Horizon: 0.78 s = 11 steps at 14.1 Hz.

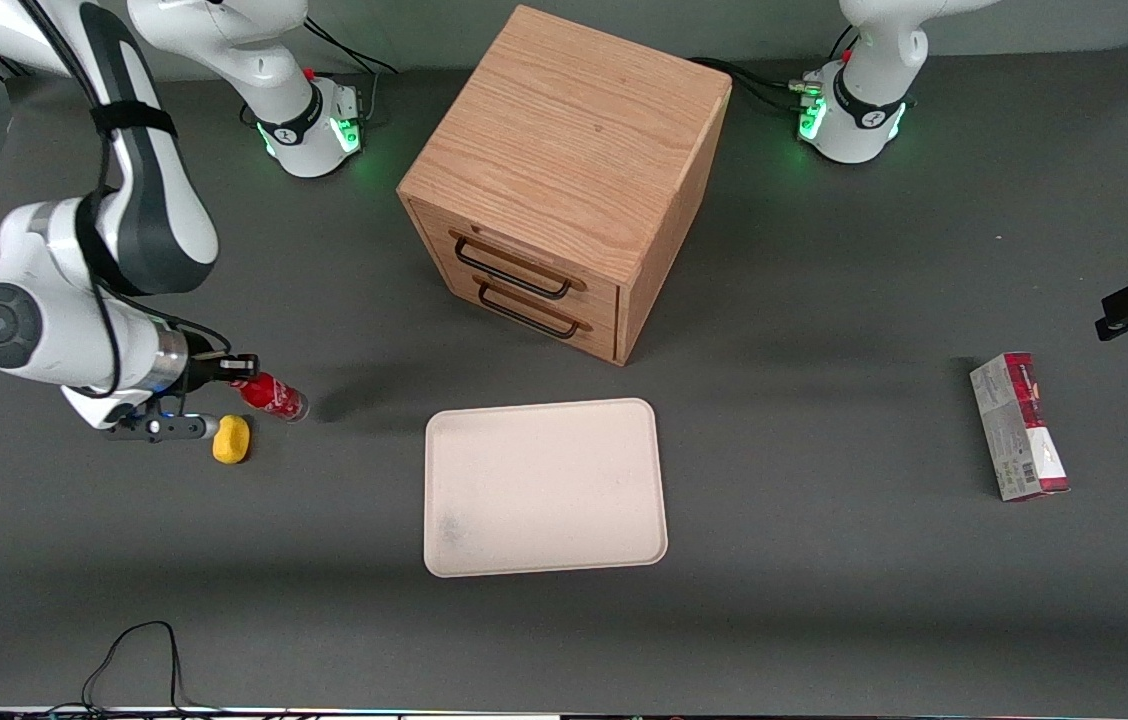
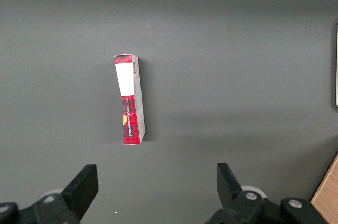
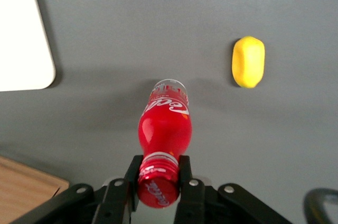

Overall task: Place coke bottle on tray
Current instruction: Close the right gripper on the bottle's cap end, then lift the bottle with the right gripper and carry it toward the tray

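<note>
1. Coke bottle (image 3: 165, 129), red with white script and a clear base, gripped at the neck just under the red cap, body tilted and pointing away from the wrist.
2. Gripper (image 3: 158, 174) clenched on the coke bottle, one finger on each side of the neck; seen from the front, gripper (image 1: 234, 372) well above the table (image 1: 824, 600) toward the working arm's end.
3. In the front view, coke bottle (image 1: 272, 396) slanted, base toward the tray; base clear of the table.
4. Tray (image 1: 544, 488), cream-white and bare, flat on the table nearer the front camera than the wooden drawer cabinet (image 1: 564, 180); well apart from the coke bottle, with a strip of grey table between them. One rounded corner of tray (image 3: 24, 28) visible from the wrist.
5. Yellow lump (image 1: 232, 439) on the table just beside the gripper as seen from the front, slightly nearer the front camera than the coke bottle and not touching it; same lump (image 3: 248, 61) clear of the bottle in the wrist view.
6. Red-and-grey carton (image 1: 1019, 427) lying flat toward the parked arm's end of the table.
</note>
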Available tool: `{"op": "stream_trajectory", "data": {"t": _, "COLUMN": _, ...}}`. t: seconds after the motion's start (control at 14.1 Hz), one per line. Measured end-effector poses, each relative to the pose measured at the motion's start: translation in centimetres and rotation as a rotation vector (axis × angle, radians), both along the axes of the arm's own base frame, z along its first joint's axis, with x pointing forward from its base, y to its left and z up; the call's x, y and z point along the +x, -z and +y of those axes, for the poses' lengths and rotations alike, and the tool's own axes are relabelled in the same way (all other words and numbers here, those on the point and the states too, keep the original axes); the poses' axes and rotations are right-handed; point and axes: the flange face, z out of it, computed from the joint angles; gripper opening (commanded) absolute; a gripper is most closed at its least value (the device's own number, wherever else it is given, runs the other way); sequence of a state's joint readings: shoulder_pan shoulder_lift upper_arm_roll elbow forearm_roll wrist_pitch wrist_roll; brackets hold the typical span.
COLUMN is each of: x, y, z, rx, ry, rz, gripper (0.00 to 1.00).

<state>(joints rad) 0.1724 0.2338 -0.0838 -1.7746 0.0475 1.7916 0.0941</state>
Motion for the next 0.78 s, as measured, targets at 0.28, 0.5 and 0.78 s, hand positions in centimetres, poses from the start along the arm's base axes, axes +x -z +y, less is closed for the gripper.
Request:
{"op": "stream_trajectory", "data": {"t": 0.28, "x": 0.6, "y": -6.7, "z": 0.2, "rx": 0.001, "ry": -0.006, "rz": 0.022, "gripper": 0.00}}
{"op": "stream_trajectory", "data": {"t": 0.5, "x": 0.2, "y": -11.7, "z": -0.5, "rx": -0.001, "ry": -0.001, "rz": 0.067, "gripper": 0.00}}
{"op": "stream_trajectory", "data": {"t": 0.78, "x": 0.7, "y": -15.1, "z": -0.5, "rx": -0.007, "ry": 0.001, "rz": 0.089, "gripper": 0.00}}
